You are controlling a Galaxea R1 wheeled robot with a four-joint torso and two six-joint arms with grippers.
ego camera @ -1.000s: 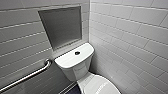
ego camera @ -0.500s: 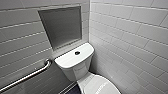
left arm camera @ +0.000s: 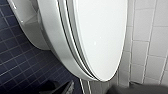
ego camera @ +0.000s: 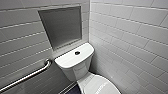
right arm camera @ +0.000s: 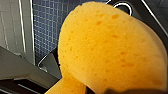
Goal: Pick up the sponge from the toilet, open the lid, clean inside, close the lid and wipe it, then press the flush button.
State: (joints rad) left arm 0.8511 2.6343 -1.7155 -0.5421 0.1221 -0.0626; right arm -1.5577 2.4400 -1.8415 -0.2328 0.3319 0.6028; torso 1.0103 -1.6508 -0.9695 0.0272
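The white toilet (ego camera: 72, 60) stands in the corner, and the dark round flush button (ego camera: 77, 53) sits in the middle of its tank top. Below the tank, the glossy lid (ego camera: 100, 86) is down over the bowl. The left wrist view looks along the closed lid (left arm camera: 100, 32) from the side, with my open left gripper (left arm camera: 92, 90) close beside its rim and holding nothing. The orange sponge (right arm camera: 107, 50) looms large in the right wrist view, above the blue floor, with my right gripper shut on it.
A steel grab bar (ego camera: 27, 76) runs along the left wall beside the tank. A grey recessed niche (ego camera: 61, 25) is set in the wall above it. White tiled wall (ego camera: 130, 37) closes in on the right. Dark blue mosaic floor (left arm camera: 15, 62) lies left of the bowl.
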